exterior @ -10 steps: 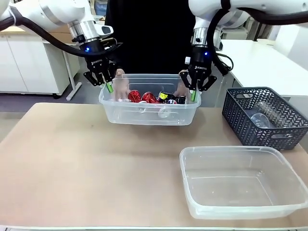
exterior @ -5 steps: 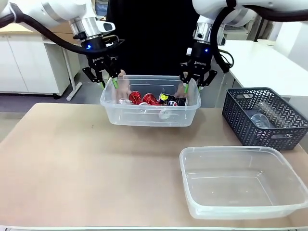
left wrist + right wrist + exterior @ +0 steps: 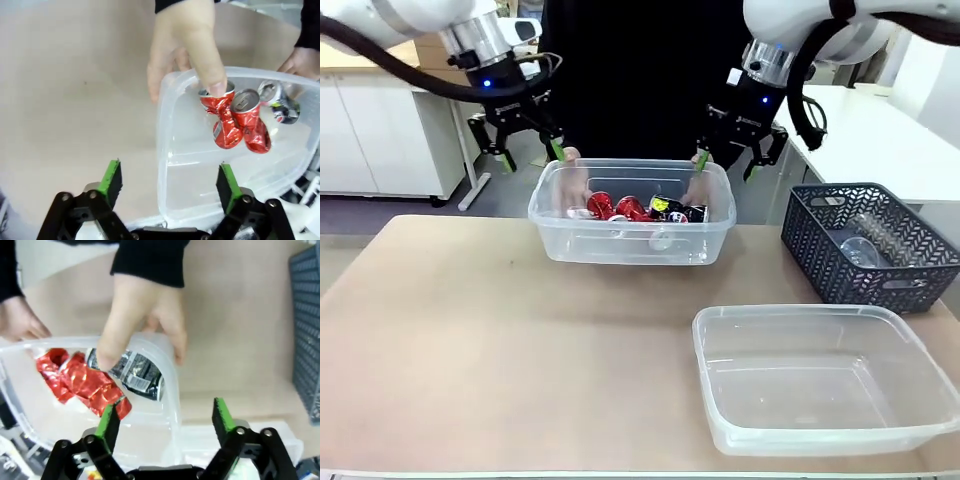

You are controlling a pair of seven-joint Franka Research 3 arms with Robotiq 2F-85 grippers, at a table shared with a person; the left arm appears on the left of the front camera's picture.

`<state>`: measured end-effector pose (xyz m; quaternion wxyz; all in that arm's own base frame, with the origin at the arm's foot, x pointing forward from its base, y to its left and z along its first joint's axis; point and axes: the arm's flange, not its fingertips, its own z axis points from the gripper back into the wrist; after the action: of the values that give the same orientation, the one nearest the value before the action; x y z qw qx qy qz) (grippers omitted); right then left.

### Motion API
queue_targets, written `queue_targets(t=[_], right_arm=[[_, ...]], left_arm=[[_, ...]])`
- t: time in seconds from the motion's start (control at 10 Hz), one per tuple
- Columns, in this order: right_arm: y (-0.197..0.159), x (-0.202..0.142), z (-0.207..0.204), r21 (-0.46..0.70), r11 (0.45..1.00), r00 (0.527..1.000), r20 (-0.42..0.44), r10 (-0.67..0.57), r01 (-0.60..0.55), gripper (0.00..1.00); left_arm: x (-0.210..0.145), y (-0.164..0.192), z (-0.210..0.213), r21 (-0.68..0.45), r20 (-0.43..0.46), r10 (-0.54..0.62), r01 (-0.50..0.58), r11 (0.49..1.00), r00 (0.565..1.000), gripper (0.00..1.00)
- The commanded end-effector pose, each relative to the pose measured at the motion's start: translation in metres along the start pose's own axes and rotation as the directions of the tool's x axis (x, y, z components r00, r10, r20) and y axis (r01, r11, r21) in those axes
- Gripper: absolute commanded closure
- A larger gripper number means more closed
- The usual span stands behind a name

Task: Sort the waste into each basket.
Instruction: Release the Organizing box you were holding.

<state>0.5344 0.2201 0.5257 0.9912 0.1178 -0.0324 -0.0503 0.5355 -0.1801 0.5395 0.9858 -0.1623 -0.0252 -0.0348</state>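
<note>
The waste is several crushed red cans (image 3: 615,204) (image 3: 235,120) (image 3: 80,377) and a black and silver can (image 3: 670,205) (image 3: 280,102) (image 3: 135,370), lying in a small clear tub (image 3: 632,245) (image 3: 165,150) (image 3: 172,385) at the table's far side. A person's hands (image 3: 568,178) (image 3: 185,45) (image 3: 135,315) grip both ends of that tub. My left gripper (image 3: 530,155) (image 3: 170,182) hangs open just above and outside the tub's left end. My right gripper (image 3: 725,160) (image 3: 165,422) hangs open above its right end. Neither holds anything.
A dark mesh basket (image 3: 870,245) (image 3: 305,330) stands at the right edge with a clear plastic item (image 3: 860,248) inside. A wide empty clear tub (image 3: 820,315) sits at the near right. Bare tabletop spreads over the left and the middle.
Both grippers have opened wide, risen and drawn outward from the tub's ends. The tub has settled slightly lower and stays in the person's hands.
</note>
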Motion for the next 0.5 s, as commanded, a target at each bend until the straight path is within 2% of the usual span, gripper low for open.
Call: queue_targets(t=[0.0,0.1,0.2,0.4], right_arm=[[-0.018,-0.023,-0.003,0.044,0.997,0.998,0.013,0.061,-0.061,0.00],[-0.018,-0.021,-0.006,0.036,0.999,0.999,-0.025,0.038,-0.037,0.00],[-0.004,-0.012,0.005,0.003,1.000,1.000,0.016,0.015,-0.015,0.00],[-0.004,-0.012,0.005,0.003,1.000,1.000,0.016,0.015,-0.015,0.00]], left_arm=[[-0.024,0.000,-0.012,0.050,0.091,-0.004,0.000,0.999,0.996,0.00],[-0.020,0.000,-0.017,0.057,0.055,0.017,-0.020,0.998,0.998,0.00],[-0.010,-0.001,0.001,0.014,0.044,-0.009,0.009,1.000,0.999,0.00],[-0.010,-0.001,0.001,0.014,0.044,-0.009,0.009,1.000,0.999,0.00]])
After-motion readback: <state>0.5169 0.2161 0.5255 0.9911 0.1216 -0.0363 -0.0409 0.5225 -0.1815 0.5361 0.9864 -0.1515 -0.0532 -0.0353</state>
